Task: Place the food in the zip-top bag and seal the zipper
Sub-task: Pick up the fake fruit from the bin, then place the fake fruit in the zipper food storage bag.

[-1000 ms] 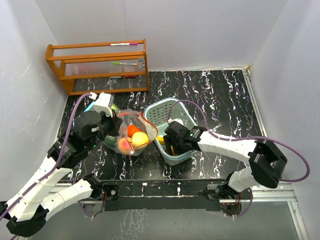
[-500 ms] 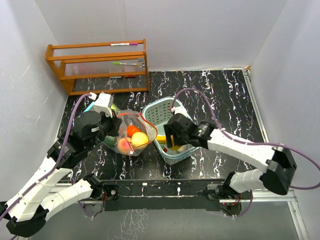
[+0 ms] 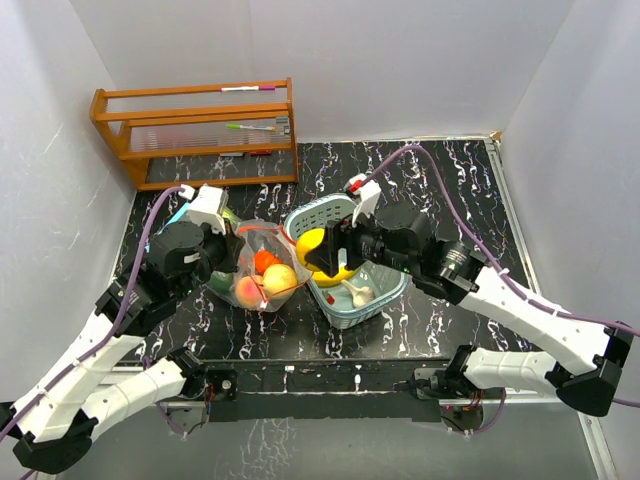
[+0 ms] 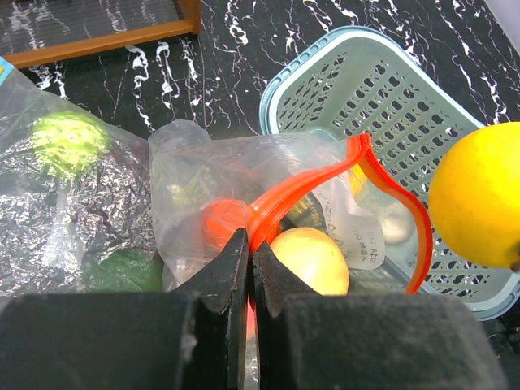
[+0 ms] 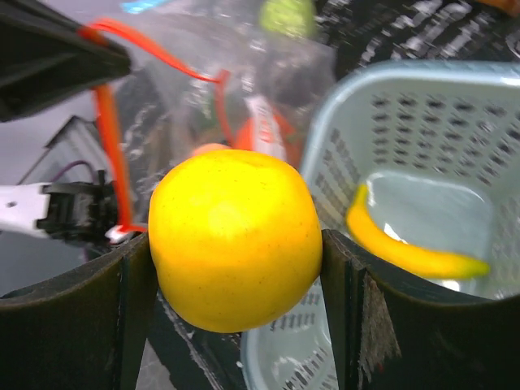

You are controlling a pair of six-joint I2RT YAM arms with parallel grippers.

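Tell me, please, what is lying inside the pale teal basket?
On the basket floor lie a curved yellow banana and a pale whitish piece. The right gripper, holding a round yellow fruit above it, hides part of the floor from overhead.

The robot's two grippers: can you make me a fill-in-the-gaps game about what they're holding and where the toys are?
1. The right gripper is shut on the round plastic fruit, whose colour is ____.
2. The left gripper pinches the orange-red zipper strip of the clear plastic ____.
3. The curved yellow toy piece lies inside the pale teal lattice ____.

Missing words: yellow; bag; basket.
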